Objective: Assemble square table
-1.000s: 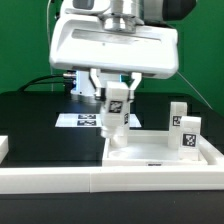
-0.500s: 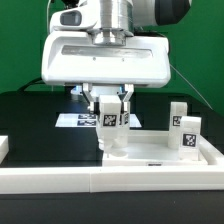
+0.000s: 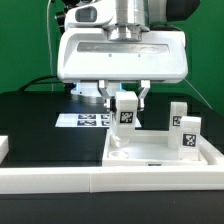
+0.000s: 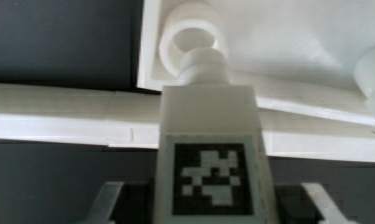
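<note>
So this looks like the leg-fitting stage of the square table build: the gripper has one of the white tagged leg posts and holds it upright over the near left corner of the square tabletop, the white tray-like piece with the raised rim lying at the near right of the scene in the exterior view. In the wrist view you can see the leg post ending in a narrower threaded-looking tip that points right at a round socket in the corner of the tabletop, and the tip seems to be still above that hole, though I can't tell how high it sits. My guess is the next move calls for keeping the post straight up and twisting it down into the socket without letting it tilt or cross-thread. The claw is partly closed and clamped on the post, a finger on each side of its upper part, the tag facing out between them. Two more leg posts stand upright at the right side of the tabletop, well apart from the gripper. The marker board lies flat on the black table farther back, left of the held post.
</note>
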Motion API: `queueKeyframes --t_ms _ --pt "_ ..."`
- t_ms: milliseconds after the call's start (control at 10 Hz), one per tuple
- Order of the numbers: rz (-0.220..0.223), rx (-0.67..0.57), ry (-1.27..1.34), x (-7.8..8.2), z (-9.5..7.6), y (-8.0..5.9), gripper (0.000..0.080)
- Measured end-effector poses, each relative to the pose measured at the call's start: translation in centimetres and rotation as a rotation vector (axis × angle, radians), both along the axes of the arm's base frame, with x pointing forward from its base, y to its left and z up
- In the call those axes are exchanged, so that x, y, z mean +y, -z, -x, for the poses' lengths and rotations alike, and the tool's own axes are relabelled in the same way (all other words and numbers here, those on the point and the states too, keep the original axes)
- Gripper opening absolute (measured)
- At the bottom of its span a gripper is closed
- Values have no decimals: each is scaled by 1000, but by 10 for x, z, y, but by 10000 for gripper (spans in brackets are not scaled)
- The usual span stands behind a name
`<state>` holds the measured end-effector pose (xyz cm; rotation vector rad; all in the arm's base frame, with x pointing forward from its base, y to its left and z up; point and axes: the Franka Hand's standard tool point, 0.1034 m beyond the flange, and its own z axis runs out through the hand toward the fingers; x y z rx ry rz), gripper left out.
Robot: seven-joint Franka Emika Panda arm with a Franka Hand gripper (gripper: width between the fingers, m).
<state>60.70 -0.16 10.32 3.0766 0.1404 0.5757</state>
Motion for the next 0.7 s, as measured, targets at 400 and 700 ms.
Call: queueKeyframes --t_ms 400,700 --pt "9 -25 4 2 -1 3 290" --pt "31 -61 14 -5 1 5 290"
